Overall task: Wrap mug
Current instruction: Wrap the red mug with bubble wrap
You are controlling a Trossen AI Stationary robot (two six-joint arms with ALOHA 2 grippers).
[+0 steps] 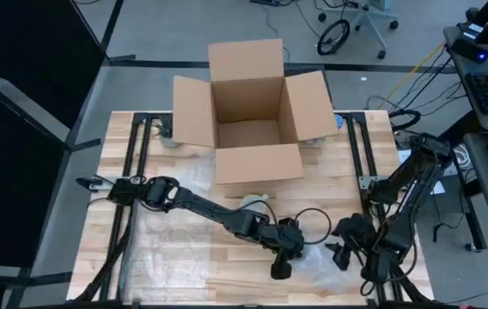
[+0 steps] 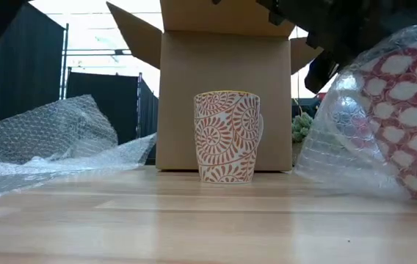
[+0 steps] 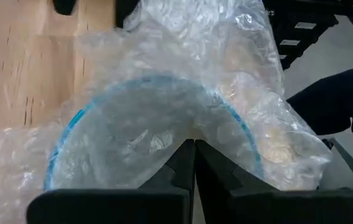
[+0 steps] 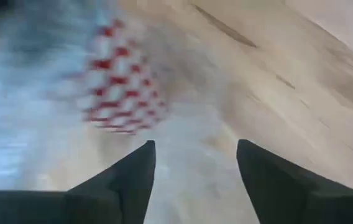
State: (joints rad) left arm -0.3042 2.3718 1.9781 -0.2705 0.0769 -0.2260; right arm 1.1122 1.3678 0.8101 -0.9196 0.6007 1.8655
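Wooden tabletop [image 1: 184, 266] is carrying a cardboard box [image 1: 248, 112] beyond both arms, seen from above. Our left gripper [image 1: 280, 268] is working at the near edge, the right gripper [image 1: 340, 256] waiting just beside it.

From table height, we are seeing a red-and-white mug [image 2: 407, 125] bundled in bubble wrap [image 2: 341, 139]; an orange-patterned mug [image 2: 227, 136] is standing bare.

Through the left wrist, our fingers [image 3: 176, 171] are pinching the film over the rim.

Through the right wrist, our fingers [image 4: 133, 171] are standing spread, the checked mug ahead. We judge wrapping is underway; next we need to fold loose film across.
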